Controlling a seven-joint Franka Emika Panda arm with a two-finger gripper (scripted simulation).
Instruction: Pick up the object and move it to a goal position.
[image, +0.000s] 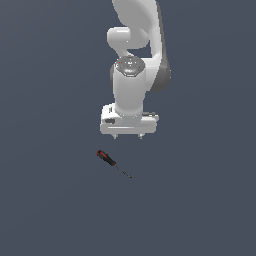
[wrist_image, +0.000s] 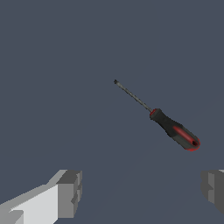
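Note:
A small screwdriver (image: 107, 158) with a red-and-black handle and a thin dark shaft lies flat on the grey floor. Its handle points to the exterior view's left and its tip to the lower right. My gripper (image: 128, 135) hangs above it and a little to the exterior view's right, pointing straight down, not touching it. Its jaws stand wide apart and hold nothing. In the wrist view the screwdriver (wrist_image: 175, 130) lies ahead of the two grey fingertips (wrist_image: 70, 192), off toward one of them.
The white arm (image: 134, 55) rises behind the gripper at the top of the exterior view. The plain dark grey floor (image: 50, 200) spreads all around.

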